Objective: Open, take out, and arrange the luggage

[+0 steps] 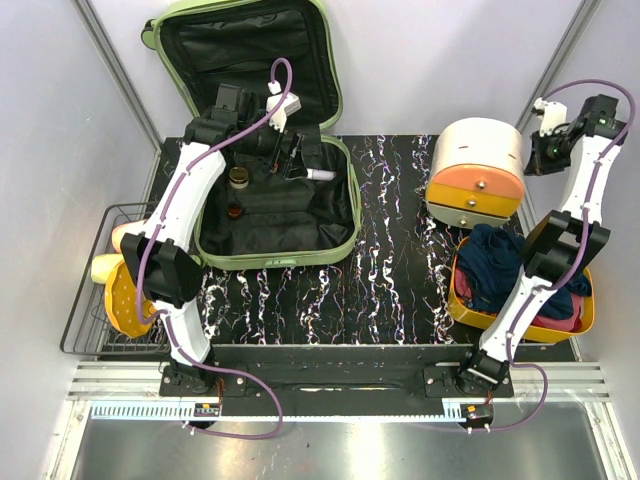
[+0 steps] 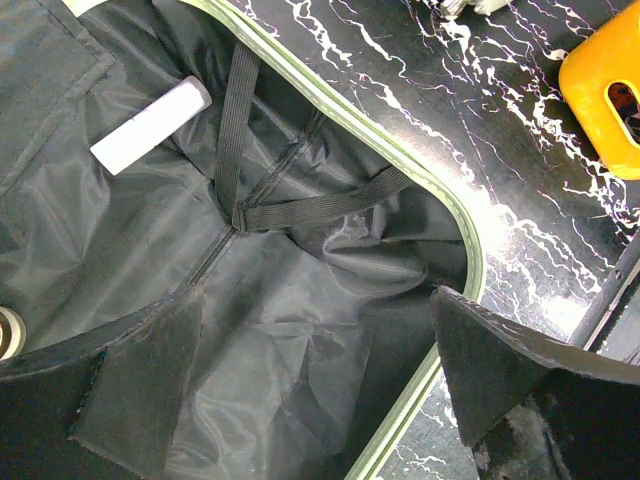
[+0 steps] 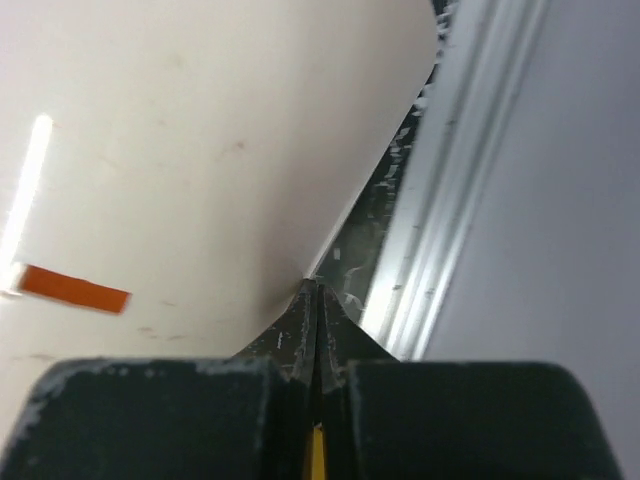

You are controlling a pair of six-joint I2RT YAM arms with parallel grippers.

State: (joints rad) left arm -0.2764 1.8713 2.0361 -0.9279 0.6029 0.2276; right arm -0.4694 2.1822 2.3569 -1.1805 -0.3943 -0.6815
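So the pale-green luggage (image 1: 300, 212) is lying open at the back left of the black marbled surface (image 1: 390, 250), with its lid (image 1: 250, 50) propped up against the back wall. The left pincer (image 2: 316, 300) hangs over the open half with its jaws spread as wide as they go. It's got nothing in it, and below it you see the black lining and the crossed elastic straps (image 2: 300, 210). A white tube (image 2: 150, 125) and two little round jars (image 1: 239, 177) are sitting in the lining nearby.

The right pincer (image 3: 318, 290) is clamped fully shut, fingers pressed together. Its tips are right at the edge of a cream-and-orange rounded case (image 1: 478, 150) at the back right, but I can't tell if they're actually touching it. A yellow-orange tray (image 1: 585, 322) with clothes in it sits just in front of that case.
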